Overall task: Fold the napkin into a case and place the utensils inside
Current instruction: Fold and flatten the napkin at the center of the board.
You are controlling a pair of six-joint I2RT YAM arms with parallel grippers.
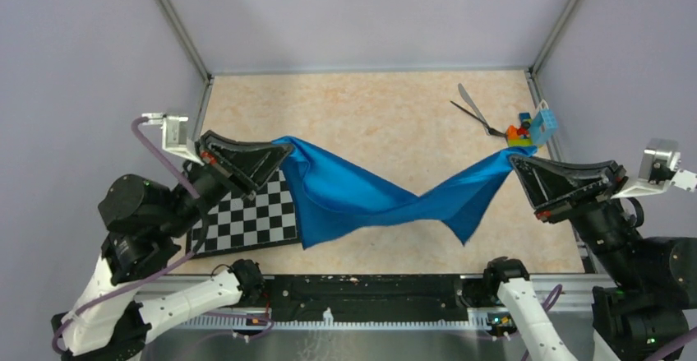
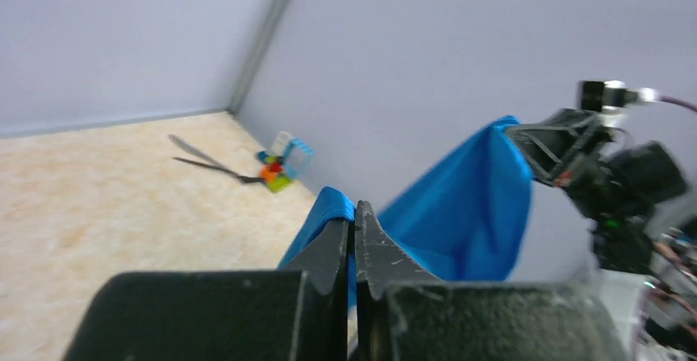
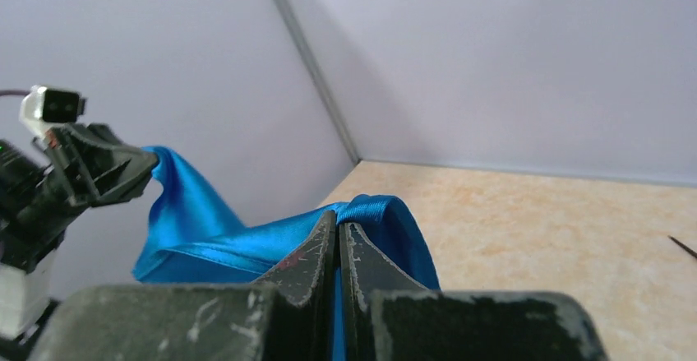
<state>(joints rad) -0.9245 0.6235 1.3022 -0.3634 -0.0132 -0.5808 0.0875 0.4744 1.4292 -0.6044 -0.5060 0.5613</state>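
The shiny blue napkin [image 1: 370, 196] hangs stretched and twisted between my two grippers, lifted above the table. My left gripper [image 1: 288, 149] is shut on its left corner [image 2: 333, 205]. My right gripper [image 1: 513, 160] is shut on its right corner [image 3: 378, 211]. The napkin sags in the middle and hangs above the right edge of the chessboard. The two utensils, a silver-grey knife [image 1: 469, 103] and a thin black piece [image 1: 475, 118], lie crossed at the far right of the table, apart from both grippers. They also show in the left wrist view [image 2: 205, 162].
A black-and-white chessboard [image 1: 246, 217] lies at the near left under my left arm. A cluster of small colourful toy blocks [image 1: 530, 128] sits by the right wall next to the utensils. Grey walls enclose the table on three sides.
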